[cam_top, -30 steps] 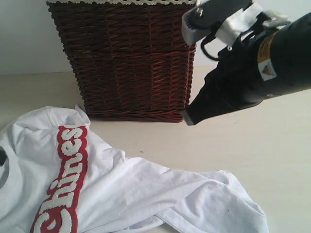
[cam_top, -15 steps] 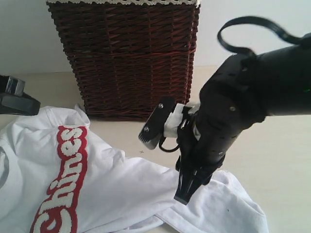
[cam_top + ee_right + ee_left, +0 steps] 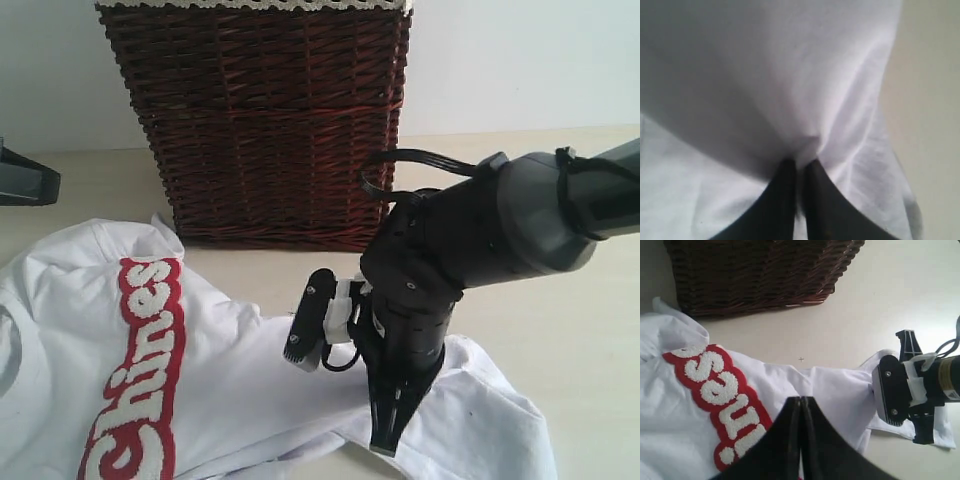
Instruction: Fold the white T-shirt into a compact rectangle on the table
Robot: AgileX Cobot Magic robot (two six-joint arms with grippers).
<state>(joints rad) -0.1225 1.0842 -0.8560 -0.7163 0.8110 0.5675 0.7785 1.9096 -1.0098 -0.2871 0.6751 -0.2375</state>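
The white T-shirt (image 3: pixel 230 390) lies rumpled on the table (image 3: pixel 560 280), its fuzzy white letters edged in red (image 3: pixel 140 370) running down the chest. My right gripper (image 3: pixel 384 440) points straight down onto the shirt's lower right part. In the right wrist view the right gripper (image 3: pixel 800 162) is shut on a puckered pinch of the T-shirt (image 3: pixel 790 75). My left gripper (image 3: pixel 800 401) is shut with nothing in it, hovering above the T-shirt (image 3: pixel 835 385) near the letters (image 3: pixel 720 390). In the exterior view the left gripper (image 3: pixel 45 185) shows only at the left edge.
A dark brown wicker basket (image 3: pixel 270 120) with a white lace rim stands at the back, just behind the shirt's sleeve, also showing in the left wrist view as the basket (image 3: pixel 755 275). Bare table (image 3: pixel 880 300) stretches to the right of the basket and shirt.
The right arm came down from high beside the basket onto the shirt's lower right part and closed on the fabric. The left gripper appeared at the left edge and lifted well up.
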